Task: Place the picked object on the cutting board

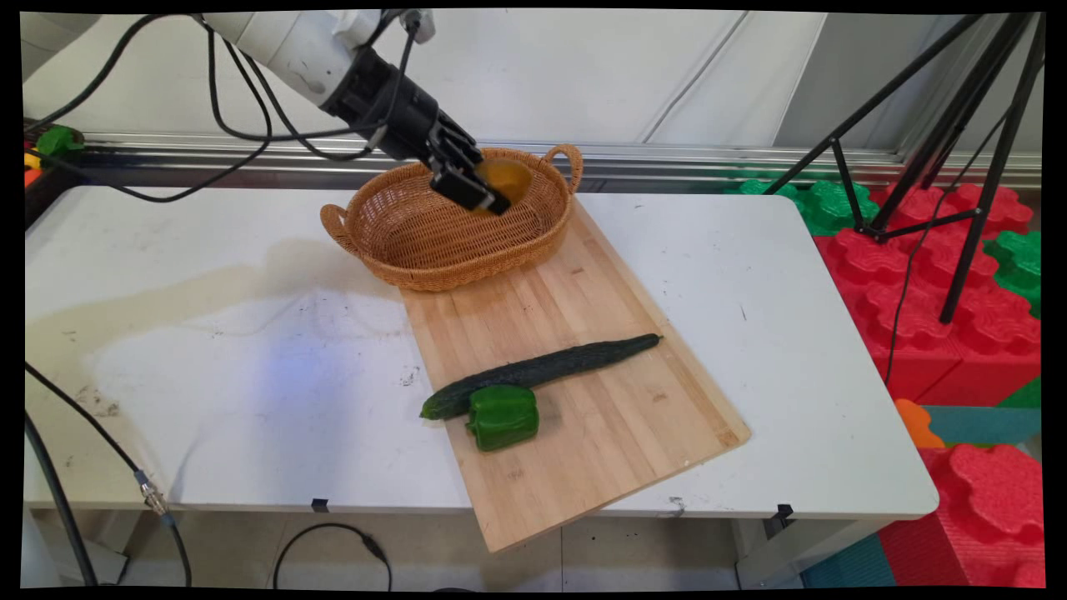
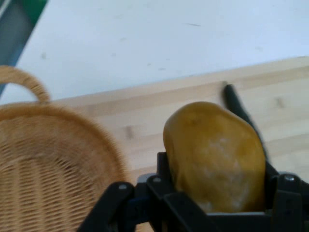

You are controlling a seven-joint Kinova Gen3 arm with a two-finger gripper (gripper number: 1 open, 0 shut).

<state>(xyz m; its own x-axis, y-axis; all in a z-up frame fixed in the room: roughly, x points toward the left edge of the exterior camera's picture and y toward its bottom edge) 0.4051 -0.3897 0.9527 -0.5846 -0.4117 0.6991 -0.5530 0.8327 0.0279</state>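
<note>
My gripper [image 1: 488, 193] is shut on a yellow-orange mango [image 1: 507, 180] and holds it over the right half of a wicker basket [image 1: 417, 237]. Seen from the hand, the mango [image 2: 215, 154] fills the space between the fingers [image 2: 164, 188], with the basket [image 2: 48, 164] at lower left and the wooden board [image 2: 193, 106] beyond it. The basket stands on the far end of the cutting board [image 1: 583, 392]. On the board's near half lie a long dark cucumber [image 1: 542, 371] and a green bell pepper [image 1: 503, 417], touching each other.
The white table [image 1: 208, 350] extends left and right of the board. Black cables [image 1: 242, 108] hang from the arm. A black tripod [image 1: 950, 150] and red and green foam blocks [image 1: 959, 292] stand off the table's right side.
</note>
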